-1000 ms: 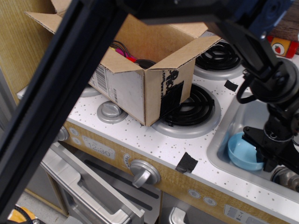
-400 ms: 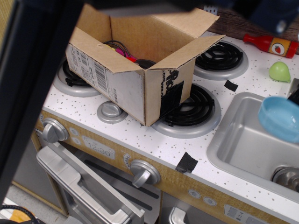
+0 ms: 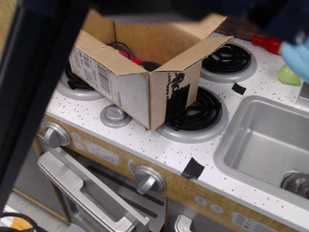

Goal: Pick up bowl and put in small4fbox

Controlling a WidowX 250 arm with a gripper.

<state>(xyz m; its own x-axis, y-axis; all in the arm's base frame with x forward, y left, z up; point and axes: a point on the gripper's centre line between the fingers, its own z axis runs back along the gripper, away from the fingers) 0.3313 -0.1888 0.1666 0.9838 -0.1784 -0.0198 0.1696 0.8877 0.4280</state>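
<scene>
The light blue bowl [image 3: 297,58] shows blurred at the right edge of the view, raised well above the counter and over the lime green object. The gripper's fingers are not visible; only dark blurred arm parts cross the top and left of the frame. The brown cardboard small4fbox [image 3: 145,63] stands open on the stove top at centre left, flaps up, with a white barcode label on its left side and black print and tape on the front right. Dark and pink items lie inside it.
A steel sink [image 3: 263,145] is at the right, with a drain at its lower right corner. A lime green rounded object [image 3: 287,76] and a red bottle [image 3: 266,43] lie behind it. Black coil burners [image 3: 199,112] flank the box. Oven knobs [image 3: 147,178] line the front.
The bowl has risen out of the sink, up and to the right, from the basin to high at the right edge. The arm has lifted out of view with it.
</scene>
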